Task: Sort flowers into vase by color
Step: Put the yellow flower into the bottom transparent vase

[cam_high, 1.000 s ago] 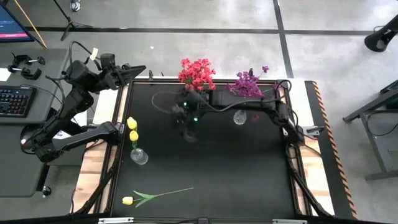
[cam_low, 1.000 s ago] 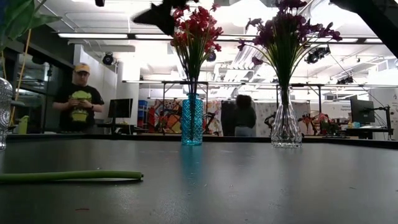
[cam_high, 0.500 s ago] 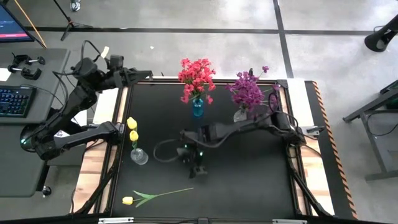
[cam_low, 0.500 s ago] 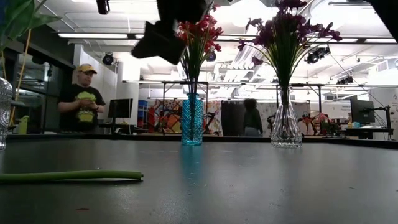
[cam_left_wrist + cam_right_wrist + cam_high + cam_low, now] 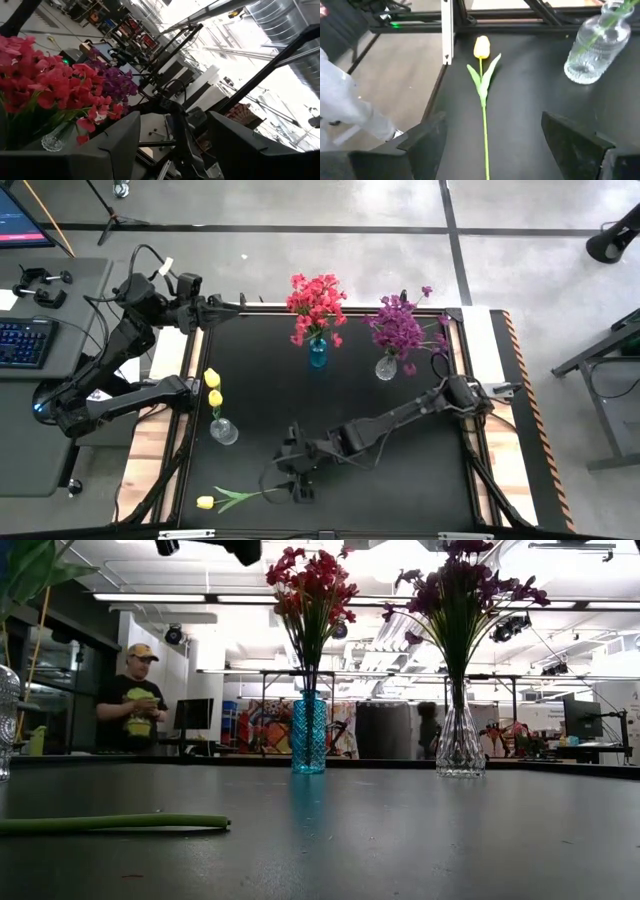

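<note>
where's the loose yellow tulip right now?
The single yellow tulip lies flat near the table's front-left corner in the high view, stem pointing right toward the open right gripper, in front of the clear glass vase holding two yellow tulips.

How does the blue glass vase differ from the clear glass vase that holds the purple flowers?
The blue glass vase is tall, straight-sided and coloured; the clear glass vase with purple flowers is colourless and widens into a round belly. The blue one holds red-pink flowers, the clear one purple flowers. Both stand upright on the black table.

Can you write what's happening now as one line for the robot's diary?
right pincer: open, above yellow tulip's stem | left pincer: open, waiting, table's far-left corner | tulip: lying on table
</note>
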